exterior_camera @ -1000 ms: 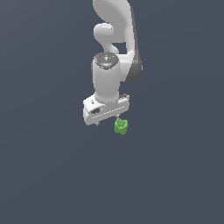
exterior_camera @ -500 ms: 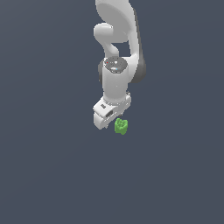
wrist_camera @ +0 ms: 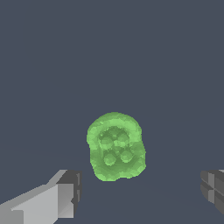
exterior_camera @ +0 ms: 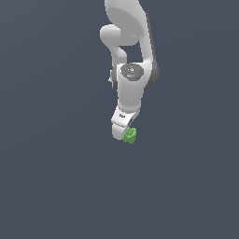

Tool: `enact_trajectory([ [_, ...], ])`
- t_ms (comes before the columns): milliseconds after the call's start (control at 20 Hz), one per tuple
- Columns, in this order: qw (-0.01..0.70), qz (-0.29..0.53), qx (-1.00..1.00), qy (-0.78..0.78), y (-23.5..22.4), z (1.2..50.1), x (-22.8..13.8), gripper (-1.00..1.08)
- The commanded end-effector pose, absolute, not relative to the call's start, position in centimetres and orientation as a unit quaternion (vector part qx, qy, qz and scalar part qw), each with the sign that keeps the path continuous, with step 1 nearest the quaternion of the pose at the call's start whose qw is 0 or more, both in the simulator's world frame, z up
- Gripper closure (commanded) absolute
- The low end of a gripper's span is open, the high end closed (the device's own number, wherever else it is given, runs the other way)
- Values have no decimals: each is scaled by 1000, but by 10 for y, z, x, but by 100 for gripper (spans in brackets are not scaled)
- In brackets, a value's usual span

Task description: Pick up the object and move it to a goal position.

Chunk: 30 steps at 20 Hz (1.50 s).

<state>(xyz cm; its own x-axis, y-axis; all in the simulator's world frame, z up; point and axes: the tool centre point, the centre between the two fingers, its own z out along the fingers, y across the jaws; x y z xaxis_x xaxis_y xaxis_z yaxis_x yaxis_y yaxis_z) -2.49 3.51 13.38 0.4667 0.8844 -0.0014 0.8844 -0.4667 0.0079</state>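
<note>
The object [exterior_camera: 130,136] is a small bright green lumpy blob lying on the flat dark grey ground. In the wrist view the object [wrist_camera: 115,146] shows a rounded outline with several bumps in its middle. My white gripper [exterior_camera: 123,133] hangs directly over it, partly covering it in the exterior view. My gripper [wrist_camera: 140,192] is open: one fingertip [wrist_camera: 68,190] stands on one side of the blob and the other fingertip [wrist_camera: 213,186] far on the opposite side, neither touching it.
The white arm [exterior_camera: 130,56] rises above the gripper toward the exterior view's top edge. All around is plain dark grey ground [exterior_camera: 56,177] with no other objects or edges in view.
The wrist has turned about its vertical axis, so the gripper's hand now looks narrow instead of broad in the exterior view. The green object has not moved.
</note>
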Motion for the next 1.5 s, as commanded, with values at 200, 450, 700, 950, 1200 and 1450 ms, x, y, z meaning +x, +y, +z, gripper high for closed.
enact_trajectory([
  [200, 1, 0, 822, 570, 46, 128, -31, -92],
  [450, 0, 0, 808, 589, 51, 126, -33, -92],
  [700, 0, 0, 807, 590, 51, 126, -33, -92],
  [950, 0, 0, 807, 591, 51, 113, -34, -92],
  [1200, 0, 0, 806, 592, 51, 87, -35, -92],
  [1450, 0, 0, 806, 592, 51, 76, -34, -92],
])
